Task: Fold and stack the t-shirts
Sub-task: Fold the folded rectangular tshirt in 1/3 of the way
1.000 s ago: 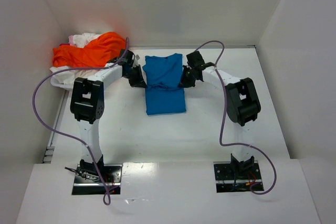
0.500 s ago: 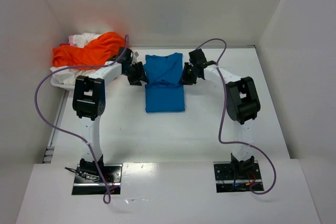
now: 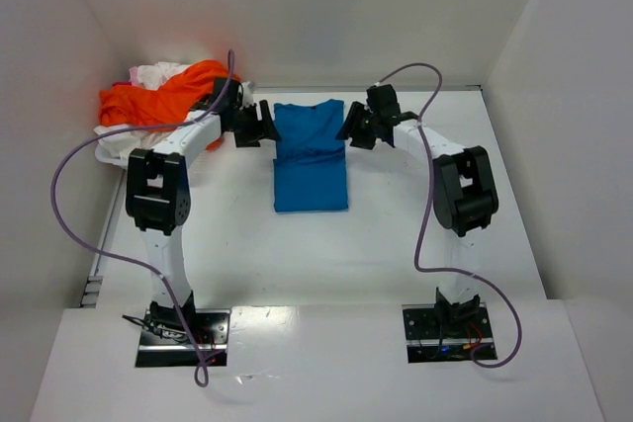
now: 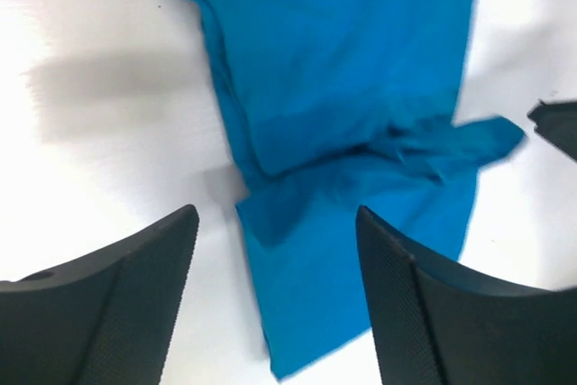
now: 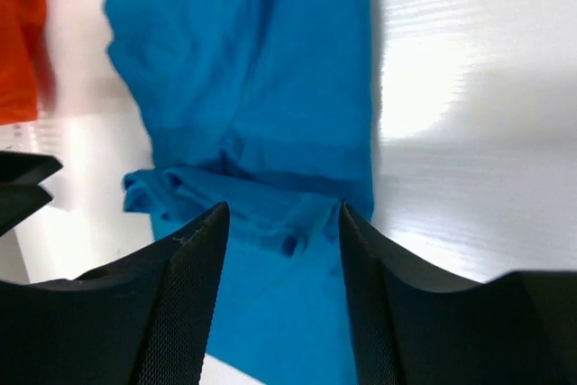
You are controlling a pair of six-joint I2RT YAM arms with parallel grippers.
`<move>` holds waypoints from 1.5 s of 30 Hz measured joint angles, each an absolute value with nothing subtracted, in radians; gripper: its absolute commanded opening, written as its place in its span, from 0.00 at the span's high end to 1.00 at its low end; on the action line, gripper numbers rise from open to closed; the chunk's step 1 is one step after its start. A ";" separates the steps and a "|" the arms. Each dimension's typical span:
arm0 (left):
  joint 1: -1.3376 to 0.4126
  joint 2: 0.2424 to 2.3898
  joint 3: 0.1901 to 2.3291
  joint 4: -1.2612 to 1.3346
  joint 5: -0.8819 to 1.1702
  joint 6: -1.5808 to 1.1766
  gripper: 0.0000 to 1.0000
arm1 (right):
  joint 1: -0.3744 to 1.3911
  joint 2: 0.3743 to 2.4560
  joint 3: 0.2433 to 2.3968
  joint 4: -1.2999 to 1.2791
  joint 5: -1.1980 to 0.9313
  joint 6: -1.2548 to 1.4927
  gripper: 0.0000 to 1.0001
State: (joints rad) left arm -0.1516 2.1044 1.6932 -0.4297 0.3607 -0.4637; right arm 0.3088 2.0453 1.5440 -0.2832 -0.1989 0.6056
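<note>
The crumpled fold across the blue t-shirt is shown closely by both wrist views. The orange t-shirt at the far left is seen whole only from above (a sliver of it is caught by the right wrist). The blue one is laid mid-tabletop, flanked at its far end by the left gripper and right gripper, both spread wide and empty. The white tabletop is enclosed by white walls. One blue and one orange shirt are counted; the white shirts cannot be numbered.
</note>
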 measured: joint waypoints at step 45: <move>-0.250 2.199 1.732 -0.327 0.369 -0.463 0.52 | 0.408 2.167 1.623 -0.259 -0.200 0.575 0.85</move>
